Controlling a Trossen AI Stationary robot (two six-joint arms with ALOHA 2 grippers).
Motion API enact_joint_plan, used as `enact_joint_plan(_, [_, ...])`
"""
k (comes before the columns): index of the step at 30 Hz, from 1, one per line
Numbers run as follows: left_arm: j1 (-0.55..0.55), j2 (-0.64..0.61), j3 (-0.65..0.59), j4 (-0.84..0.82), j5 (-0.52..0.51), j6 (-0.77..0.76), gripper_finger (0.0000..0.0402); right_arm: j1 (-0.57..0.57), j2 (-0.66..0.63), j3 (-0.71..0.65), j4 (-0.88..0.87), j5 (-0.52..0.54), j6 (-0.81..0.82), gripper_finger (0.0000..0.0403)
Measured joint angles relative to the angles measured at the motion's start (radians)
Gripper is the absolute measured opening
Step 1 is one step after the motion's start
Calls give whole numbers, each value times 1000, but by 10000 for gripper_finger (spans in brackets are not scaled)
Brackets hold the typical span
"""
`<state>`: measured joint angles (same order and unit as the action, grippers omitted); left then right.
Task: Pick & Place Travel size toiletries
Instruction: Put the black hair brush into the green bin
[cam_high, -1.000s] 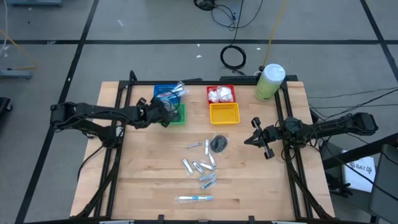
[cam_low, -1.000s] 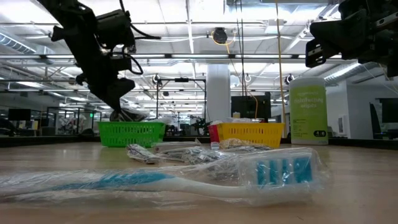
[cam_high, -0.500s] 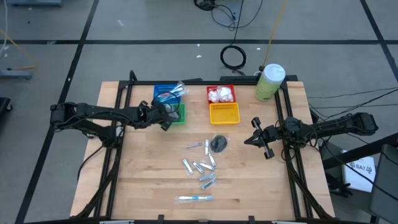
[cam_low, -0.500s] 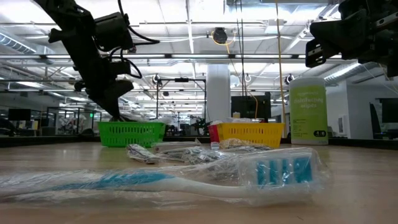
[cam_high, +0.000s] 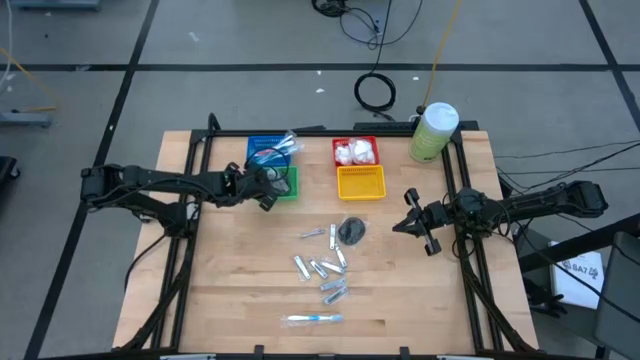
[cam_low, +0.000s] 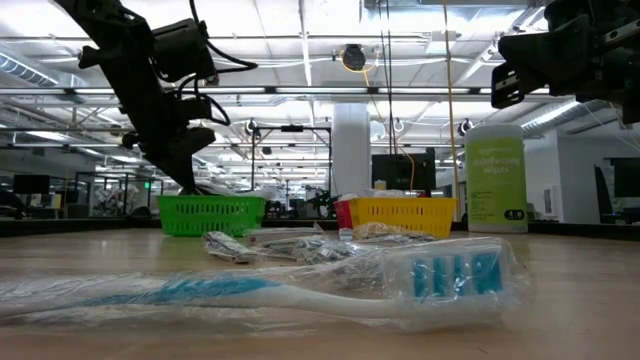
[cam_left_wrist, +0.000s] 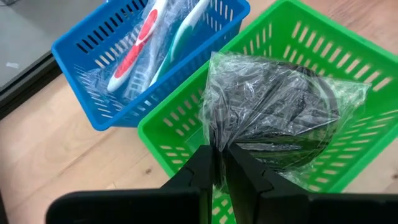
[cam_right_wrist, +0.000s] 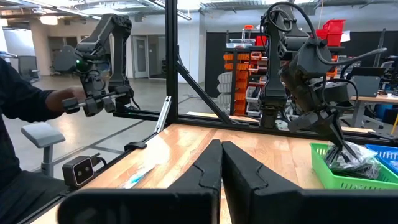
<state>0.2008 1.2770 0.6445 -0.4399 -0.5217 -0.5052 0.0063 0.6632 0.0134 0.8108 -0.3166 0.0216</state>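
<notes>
One wrapped dark disc (cam_left_wrist: 273, 118) in green basket (cam_left_wrist: 323, 56), wrap pinched by nearly closed left hand (cam_left_wrist: 219, 163). Beside blue basket (cam_left_wrist: 93, 62) of toothbrushes (cam_left_wrist: 155, 43). Right hand (cam_high: 418, 228) shut, empty, over desk (cam_high: 240, 290) at right edge.

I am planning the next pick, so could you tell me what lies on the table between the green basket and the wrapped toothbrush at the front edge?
In the high view, between the green basket and the wrapped toothbrush lies a loose cluster of silver nail clippers and a wrapped dark disc; the rest is bare wood.
</notes>
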Motion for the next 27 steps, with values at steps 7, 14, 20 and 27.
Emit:
enact_joint_plan(7, [0, 0, 0, 30, 1, 6, 93, 0, 0, 0, 0, 0, 0, 0])
enact_joint_plan(14, [0, 0, 0, 34, 1, 42, 181, 0, 0, 0, 0, 0, 0, 0])
enact_joint_plan(20, [0, -3, 33, 24, 44, 89, 222, 0, 0, 0, 0, 0, 0, 0])
enact_joint_plan(27, [0, -4, 137, 24, 54, 146, 234, 0, 0, 0, 0, 0, 0, 0])
